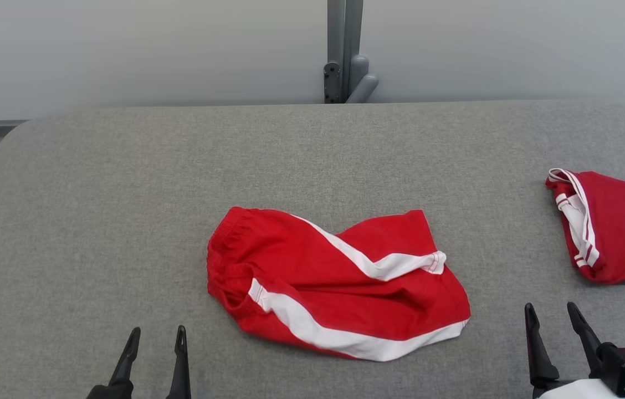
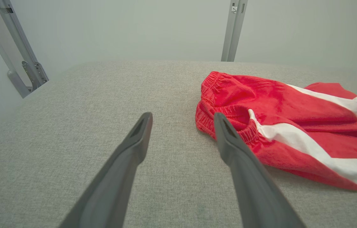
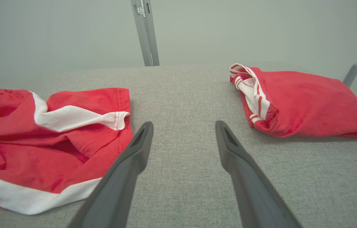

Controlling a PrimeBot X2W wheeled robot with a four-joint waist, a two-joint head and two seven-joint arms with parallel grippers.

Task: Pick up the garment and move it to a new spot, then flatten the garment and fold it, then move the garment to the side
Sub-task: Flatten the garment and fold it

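The garment (image 1: pixel 334 282) is a pair of red shorts with white side stripes, lying rumpled at the middle of the grey padded table (image 1: pixel 124 194). Its elastic waistband faces left. My left gripper (image 1: pixel 157 335) stands open near the front edge, left of the shorts and apart from them; in the left wrist view the garment (image 2: pixel 286 120) lies just right of the open left gripper (image 2: pixel 183 118). My right gripper (image 1: pixel 551 310) is open at the front right, holding nothing. In the right wrist view the garment (image 3: pixel 48 142) is left of the right gripper (image 3: pixel 183 126).
A second red garment (image 1: pixel 617 227) with white-striped trim lies folded at the table's right edge, also seen as the red garment (image 3: pixel 302 101) in the right wrist view. A grey post (image 1: pixel 346 50) rises behind the table's far edge against a pale wall.
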